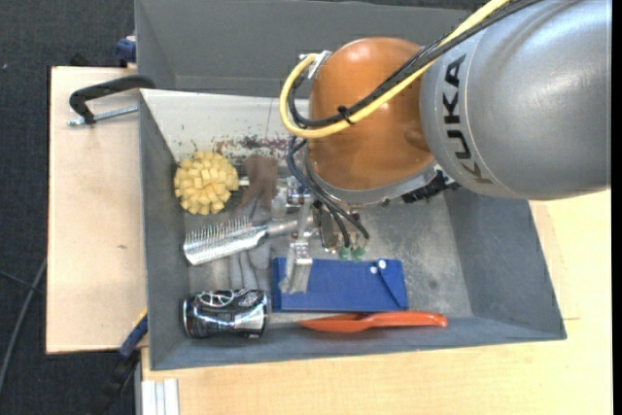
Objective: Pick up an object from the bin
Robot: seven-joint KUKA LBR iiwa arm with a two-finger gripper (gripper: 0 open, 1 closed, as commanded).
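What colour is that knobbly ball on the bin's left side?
The ball is pale yellow; camera view.

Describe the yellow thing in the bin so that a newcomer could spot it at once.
Start at the left wall of the grey bin and look along it to the upper end of the floor. There sits a round yellow ball made of small cube-like nubs. Unlike the silvery brush just below it and the brown piece beside it, it alone is yellow and knobbly.

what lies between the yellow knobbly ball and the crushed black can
A silver brush lies between the yellow ball and the black can, in the camera view.
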